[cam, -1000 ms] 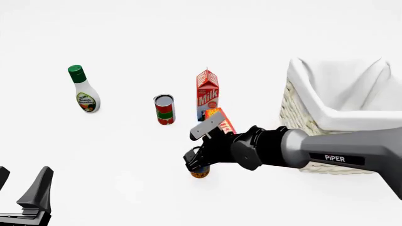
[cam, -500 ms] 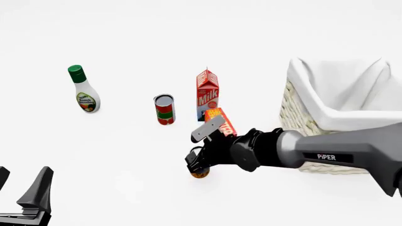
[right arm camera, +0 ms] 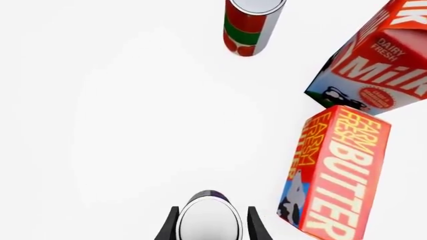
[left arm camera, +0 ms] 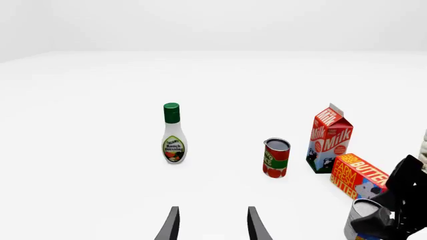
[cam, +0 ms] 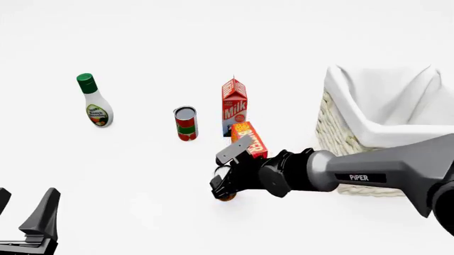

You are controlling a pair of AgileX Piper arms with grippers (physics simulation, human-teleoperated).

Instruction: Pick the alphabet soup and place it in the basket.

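Observation:
The alphabet soup (cam: 226, 196) stands on the table in front of the butter box; its silver top and orange-brown bottom band show in the front view. Its silver top (right arm camera: 209, 219) sits between my right gripper's fingers (right arm camera: 172, 225). My right gripper (cam: 223, 186) is open and straddles the can from above. The can also shows in the left wrist view (left arm camera: 362, 218). The basket (cam: 339, 133), cream wicker with a white cloth lining, stands at the right. My left gripper (cam: 25, 212) is open and empty at the near left; it also shows in its own wrist view (left arm camera: 213, 227).
A red-and-green can (cam: 186, 123), a milk carton (cam: 234, 106) and a butter box (cam: 248, 137) stand just beyond the soup. A dressing bottle (cam: 94, 101) stands at the far left. The right arm (cam: 369, 172) stretches in front of the basket.
My right gripper has sunk a little lower over the soup can, and the arm has dropped slightly. The can and the left arm have not moved.

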